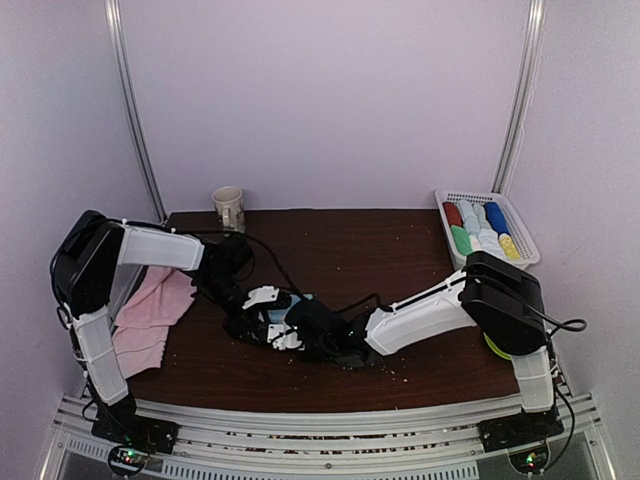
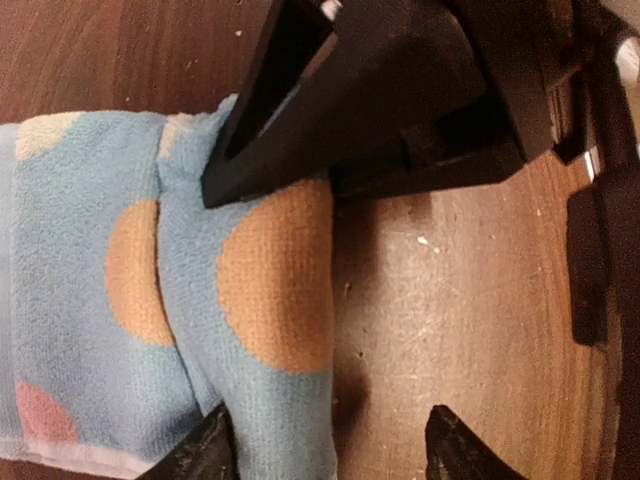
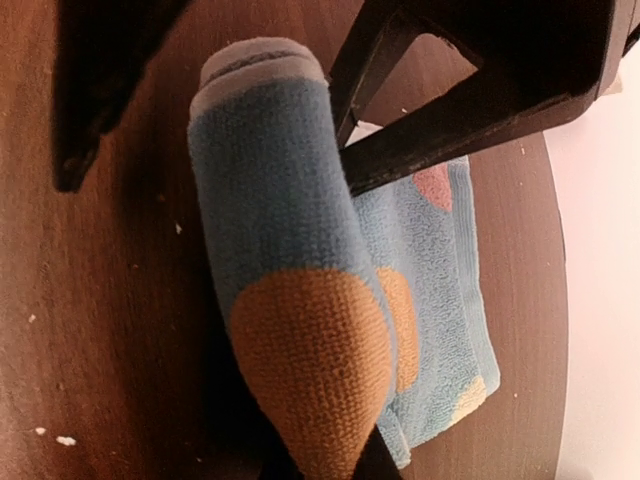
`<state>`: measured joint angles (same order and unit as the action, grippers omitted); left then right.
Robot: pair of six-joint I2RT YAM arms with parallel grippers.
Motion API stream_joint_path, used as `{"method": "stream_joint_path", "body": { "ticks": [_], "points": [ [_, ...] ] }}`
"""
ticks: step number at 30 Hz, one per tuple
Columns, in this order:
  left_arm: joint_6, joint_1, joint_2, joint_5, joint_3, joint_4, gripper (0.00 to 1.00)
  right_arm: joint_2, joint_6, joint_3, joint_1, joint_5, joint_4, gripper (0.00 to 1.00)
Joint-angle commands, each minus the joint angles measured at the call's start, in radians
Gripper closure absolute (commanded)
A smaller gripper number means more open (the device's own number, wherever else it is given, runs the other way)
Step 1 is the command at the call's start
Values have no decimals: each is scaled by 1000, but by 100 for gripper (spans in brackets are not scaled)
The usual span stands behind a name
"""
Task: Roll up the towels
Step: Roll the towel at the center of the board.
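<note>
Table [image 1: 400, 250]: dark wood, both arms reaching in to meet at its middle. The white basket [image 1: 470, 194] is at the far right corner, well apart from the work.

The pink towels [image 1: 150, 310] lie in a loose heap at the left edge under the left arm. They are not yet rolled. Leave them for later.

The blue dotted towel [image 2: 90, 280] is in the centre of the table, between the two grippers. It is partly rolled. The rolled part [image 3: 280, 200] is a firm tube, and the flat tail [image 3: 450, 260] lies on the wood beside it, touching it.

Right gripper [image 3: 325, 465]: clenched on the near end of the tube, the cloth tapering into the pinch.

Left gripper [image 2: 330, 455]: released. One finger is over the cloth and the other over bare wood, so the jaws straddle the tube without squeezing it.

Step in hand, as I judge it: re-seat the left grip, then make the next turn.

- Keep your right pinch on, because nothing else holds the tube closed at this moment.
- Bring the left jaws in over the tube itself, not the flat tail, and catch the outer layer only.
- Turn both ends together towards the tail. If one end leads, the tube will likely go cone-shaped.
- Keep the tube pressed lightly to the table so the tail feeds in flat.
- Risk: terry cloth is springy, so a slack moment may let the last wrap unwind.
</note>
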<state>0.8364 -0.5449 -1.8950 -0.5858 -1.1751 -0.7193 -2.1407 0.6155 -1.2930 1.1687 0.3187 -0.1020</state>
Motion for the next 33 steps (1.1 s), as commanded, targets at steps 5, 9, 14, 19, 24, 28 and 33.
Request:
{"method": "stream_joint_path", "body": {
  "ticks": [5, 9, 14, 19, 24, 28, 33],
  "points": [
    [-11, 15, 211, 170, 199, 237, 17, -36, -146, -58, -30, -269, 238, 100],
    [-27, 17, 272, 205, 278, 359, 3, -30, -196, -78, -48, -355, 280, 100],
    [-44, 21, 328, 229, 354, 483, 2, -31, -232, -138, -81, -498, 358, 100],
    [-40, 21, 444, 214, 451, 627, 3, -55, -254, -173, -114, -582, 419, 100],
    [20, 20, 590, 142, 572, 753, 6, -107, -313, -260, -155, -664, 509, 100],
    [89, 21, 677, 69, 654, 766, 7, -137, -335, -316, -164, -692, 566, 100],
    [145, 9, 702, 77, 718, 790, 12, -171, -331, -366, -172, -738, 638, 100]
  ]
}}
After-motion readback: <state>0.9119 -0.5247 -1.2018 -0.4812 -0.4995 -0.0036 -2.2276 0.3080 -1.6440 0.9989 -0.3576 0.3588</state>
